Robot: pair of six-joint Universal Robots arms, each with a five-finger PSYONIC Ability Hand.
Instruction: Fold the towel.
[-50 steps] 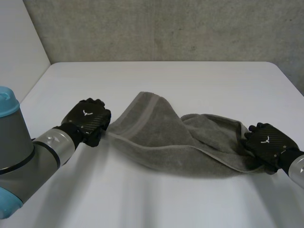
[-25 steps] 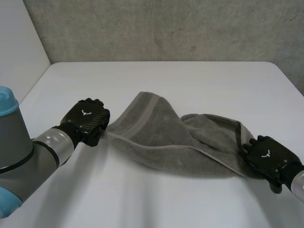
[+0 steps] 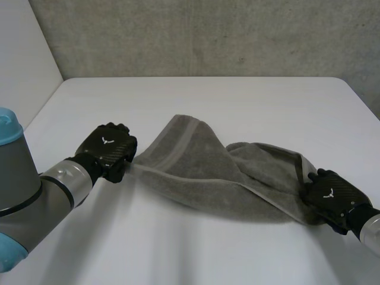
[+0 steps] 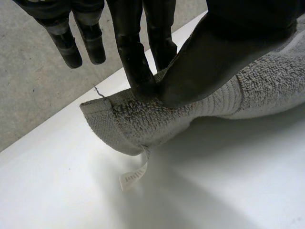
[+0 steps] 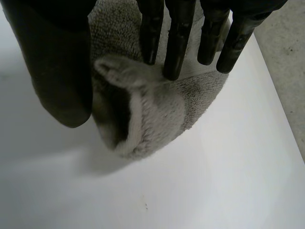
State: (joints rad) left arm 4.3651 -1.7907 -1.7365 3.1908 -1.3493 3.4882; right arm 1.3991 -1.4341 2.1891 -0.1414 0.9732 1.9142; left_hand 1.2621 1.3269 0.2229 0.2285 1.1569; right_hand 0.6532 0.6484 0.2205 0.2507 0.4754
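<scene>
A grey towel (image 3: pixel 214 172) lies crumpled and stretched across the middle of the white table (image 3: pixel 196 101). My left hand (image 3: pixel 110 148) is at its left corner. In the left wrist view the thumb (image 4: pixel 205 62) and a finger pinch that corner of the towel (image 4: pixel 143 124), from which a small white label (image 4: pixel 133 176) hangs. My right hand (image 3: pixel 329 193) is at the towel's right end. Its straight fingers (image 5: pixel 176 43) rest their tips on the folded end of the towel (image 5: pixel 157 109), and the thumb (image 5: pixel 57 62) stands just beside the fold.
A grey concrete wall (image 3: pixel 208 35) runs behind the table's far edge. Bare white tabletop lies all round the towel, at the back and along the front (image 3: pixel 190 249).
My right hand has slid from on top of the towel's right end toward the table's front, then edged back to the end. The left hand has kept still.
</scene>
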